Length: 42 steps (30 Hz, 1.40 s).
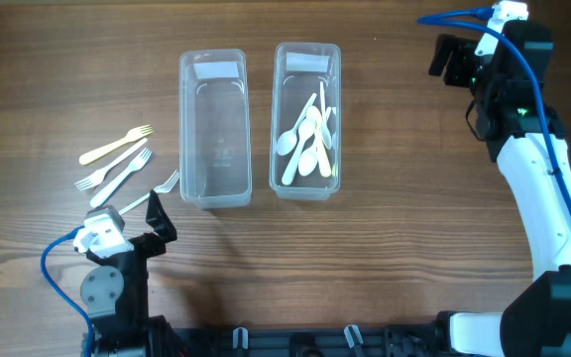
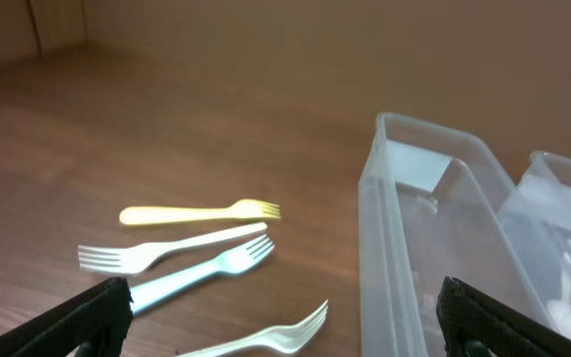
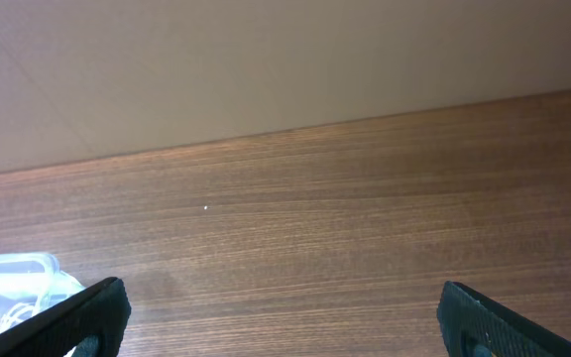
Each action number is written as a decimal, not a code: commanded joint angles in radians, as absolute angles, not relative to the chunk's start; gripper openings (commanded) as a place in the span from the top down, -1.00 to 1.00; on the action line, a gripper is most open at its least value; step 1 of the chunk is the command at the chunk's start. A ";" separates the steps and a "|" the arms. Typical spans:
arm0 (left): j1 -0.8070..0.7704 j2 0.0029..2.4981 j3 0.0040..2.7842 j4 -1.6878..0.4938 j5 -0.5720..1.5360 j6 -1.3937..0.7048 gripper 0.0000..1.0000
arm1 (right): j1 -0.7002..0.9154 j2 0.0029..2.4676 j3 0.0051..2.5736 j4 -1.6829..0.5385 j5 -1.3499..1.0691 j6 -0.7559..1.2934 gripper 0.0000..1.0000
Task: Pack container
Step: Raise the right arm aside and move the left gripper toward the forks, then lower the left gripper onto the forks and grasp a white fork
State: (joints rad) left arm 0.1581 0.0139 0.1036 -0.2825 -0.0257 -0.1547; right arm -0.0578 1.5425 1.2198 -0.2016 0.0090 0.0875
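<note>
Two clear plastic containers stand side by side. The left container (image 1: pixel 213 129) is empty and also shows in the left wrist view (image 2: pixel 404 248). The right container (image 1: pixel 306 119) holds several white spoons (image 1: pixel 310 139). Several plastic forks lie left of the containers: a yellow fork (image 1: pixel 115 146) (image 2: pixel 198 213), two white forks (image 1: pixel 117 171) (image 2: pixel 171 250), and a white fork (image 1: pixel 159 191) (image 2: pixel 266 339) nearest the left container. My left gripper (image 1: pixel 157 223) (image 2: pixel 284 322) is open and empty, just short of that nearest fork. My right gripper (image 1: pixel 451 61) (image 3: pixel 284 317) is open and empty over bare table at the far right.
The wooden table (image 1: pixel 395 228) carries nothing else. The right arm (image 1: pixel 543 188) runs along the right edge. A corner of the right container (image 3: pixel 8 283) shows at the lower left of the right wrist view.
</note>
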 commanded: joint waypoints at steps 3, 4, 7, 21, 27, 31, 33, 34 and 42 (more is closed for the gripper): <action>0.155 0.040 0.220 -0.228 -0.097 -0.127 -0.99 | -0.059 1.531 1.224 -0.199 0.026 0.079 -0.99; 0.155 0.071 0.271 -0.244 -0.128 -0.124 -1.00 | -0.059 1.531 1.224 -0.199 0.026 0.078 -0.99; 0.155 0.264 0.511 -0.331 -0.174 -0.058 -1.00 | -0.059 1.531 1.224 -0.199 0.026 0.079 -0.99; 0.154 1.204 1.300 -0.900 -0.176 -0.038 -0.99 | -0.059 1.531 1.224 -0.199 0.027 0.078 -0.99; 0.154 1.346 1.300 -1.016 0.105 -0.057 -0.99 | -0.059 1.531 1.224 -0.199 0.027 0.079 -0.99; 0.155 1.401 1.300 -1.066 0.128 -0.339 -1.00 | -0.059 1.531 1.224 -0.199 0.026 0.079 -0.99; 0.155 1.410 1.298 -1.123 0.063 -0.584 -1.00 | -0.059 1.531 1.224 -0.199 0.026 0.079 -0.99; 0.153 1.409 1.288 -1.128 0.051 -0.690 -1.00 | -0.059 1.531 1.224 -0.199 0.026 0.079 -0.99; 0.152 1.409 1.139 -1.186 0.017 -1.310 -0.99 | -0.059 1.531 1.224 -0.199 0.027 0.079 -0.99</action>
